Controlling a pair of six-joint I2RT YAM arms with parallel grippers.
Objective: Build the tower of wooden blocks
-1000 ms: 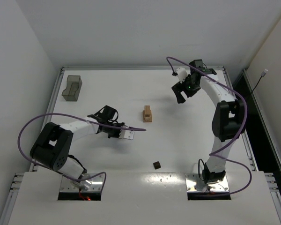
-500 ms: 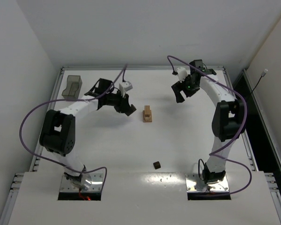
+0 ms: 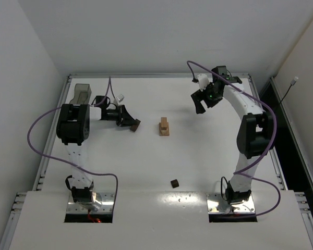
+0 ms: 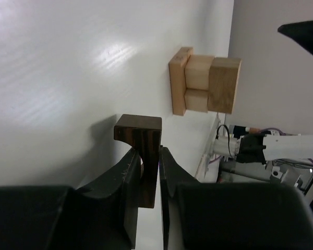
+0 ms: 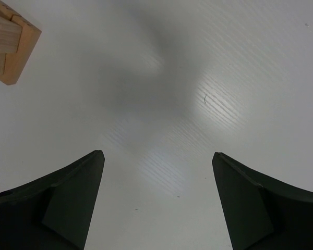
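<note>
The left gripper clamps a dark brown block just left of the wood block tower, mid-tabletop. The right gripper stands wide, empty, far right.

You have a white worktop edged by a metal rail, closed in by plain pale walls behind and at both sides. Soft light leaves a pale glare on its surface.
</note>
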